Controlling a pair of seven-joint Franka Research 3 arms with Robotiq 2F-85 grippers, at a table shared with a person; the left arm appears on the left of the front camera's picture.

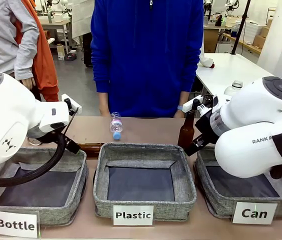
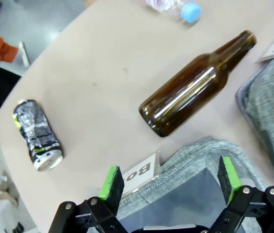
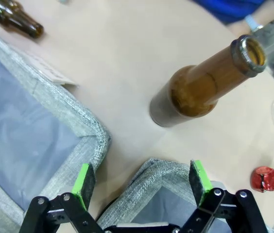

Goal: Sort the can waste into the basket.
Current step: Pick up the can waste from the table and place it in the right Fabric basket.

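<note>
Can waste: two crushed metal drink cans, both on the tan table (image 2: pixel 103 58), neither yet in a bin.

Left gripper (image 2: pixel 170 179): green pads spread wide, nothing between them, over a corner of the grey woven bin with the "Bo…" label (image 2: pixel 195 151).

Dark silvery-black can with greenish marks (image 2: pixel 37 135): between 9 and 10 o'clock from that gripper in the left wrist view, well apart. Its long axis runs 11 to 5 o'clock, silver end toward 5. Beyond, at 12 o'clock, lies a brown glass bottle on its side (image 2: pixel 195 82).

Right gripper (image 3: pixel 142 179): pads likewise spread, empty, above the rim of the grey woven basket labelled "Can" (image 1: pixel 216 200).

Red crushed can (image 3: pixel 273 177): at 3 o'clock from it, near, and cut by the picture edge, so its axis cannot be told. Nearer, at 1 o'clock, is an upright brown bottle (image 3: pixel 205 85).

Judgement: the right arm is nearer the red can and the basket. The left arm is nearer the dark can, which must be gripped across its short axis.
</note>
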